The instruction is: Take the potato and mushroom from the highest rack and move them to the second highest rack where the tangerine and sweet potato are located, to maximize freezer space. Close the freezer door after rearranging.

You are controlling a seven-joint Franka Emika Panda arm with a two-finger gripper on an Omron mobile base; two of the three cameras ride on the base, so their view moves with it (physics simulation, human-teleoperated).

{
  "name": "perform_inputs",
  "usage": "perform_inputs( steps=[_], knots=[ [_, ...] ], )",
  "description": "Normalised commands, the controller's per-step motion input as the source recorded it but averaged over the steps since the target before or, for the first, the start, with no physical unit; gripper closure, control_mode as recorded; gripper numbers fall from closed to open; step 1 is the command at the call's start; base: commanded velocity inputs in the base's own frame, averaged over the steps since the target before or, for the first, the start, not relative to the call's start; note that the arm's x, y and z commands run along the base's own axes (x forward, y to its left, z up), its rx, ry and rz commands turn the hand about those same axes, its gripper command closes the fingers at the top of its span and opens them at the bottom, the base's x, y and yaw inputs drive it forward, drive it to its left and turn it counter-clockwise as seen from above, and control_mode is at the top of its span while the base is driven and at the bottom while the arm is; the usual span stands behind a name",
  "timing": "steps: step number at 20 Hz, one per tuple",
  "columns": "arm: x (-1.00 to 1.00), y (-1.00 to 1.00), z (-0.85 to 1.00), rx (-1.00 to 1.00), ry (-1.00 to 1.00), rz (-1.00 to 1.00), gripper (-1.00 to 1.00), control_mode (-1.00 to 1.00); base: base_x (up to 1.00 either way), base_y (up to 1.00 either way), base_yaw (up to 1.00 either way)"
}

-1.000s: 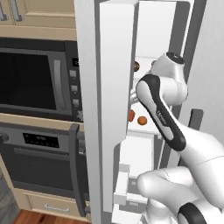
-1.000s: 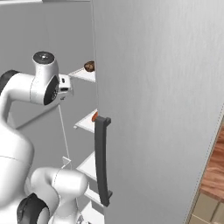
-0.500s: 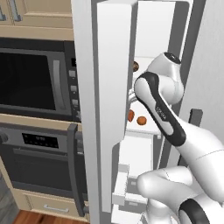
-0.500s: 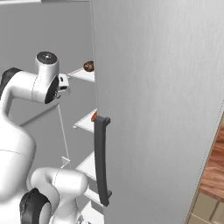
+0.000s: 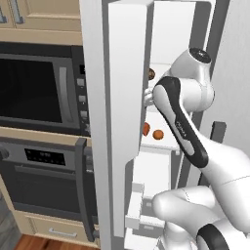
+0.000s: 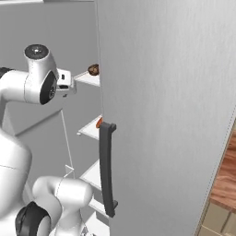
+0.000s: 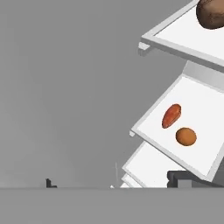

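The freezer (image 5: 171, 44) stands open, its freezer door (image 5: 122, 97) swung out to the left. A brown potato (image 5: 151, 74) (image 6: 93, 69) (image 7: 212, 13) lies on the highest rack (image 7: 175, 37). One rack lower (image 7: 205, 109) rest the reddish sweet potato (image 7: 171, 115) (image 5: 146, 129) and the round orange tangerine (image 7: 186, 136) (image 5: 157, 135). The mushroom is out of view. My gripper (image 6: 69, 84) (image 7: 116, 184) hovers in front of the shelves near top-rack height, apart from the potato, open and holding nothing. In the left base view the door edge hides its fingers.
A tall grey neighbouring door (image 6: 166, 115) with a black handle (image 6: 106, 170) stands close on the right. Black-fronted wall ovens (image 5: 39, 88) are left of the freezer door. Lower white shelves (image 5: 151, 171) sit below the two loaded racks.
My arm has lifted slightly, bringing the hand a bit higher toward the top rack. The jaws stayed open and the food has not moved.
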Motion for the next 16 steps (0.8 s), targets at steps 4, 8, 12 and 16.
perform_inputs(
  steps=[4,8,12,16],
  knots=[
    [0.49,-0.40,0.34,0.04,0.00,0.00,-1.00,-1.00,0.00,0.00,0.00],
    [0.38,-0.30,0.27,0.00,0.00,0.00,-1.00,-1.00,0.00,0.00,0.00],
    [0.33,-0.33,0.08,-0.02,0.00,0.01,-1.00,-1.00,0.00,0.00,0.00],
    [0.43,-0.31,0.10,-0.12,0.00,0.12,-1.00,-1.00,0.00,0.00,0.00]
  ],
)
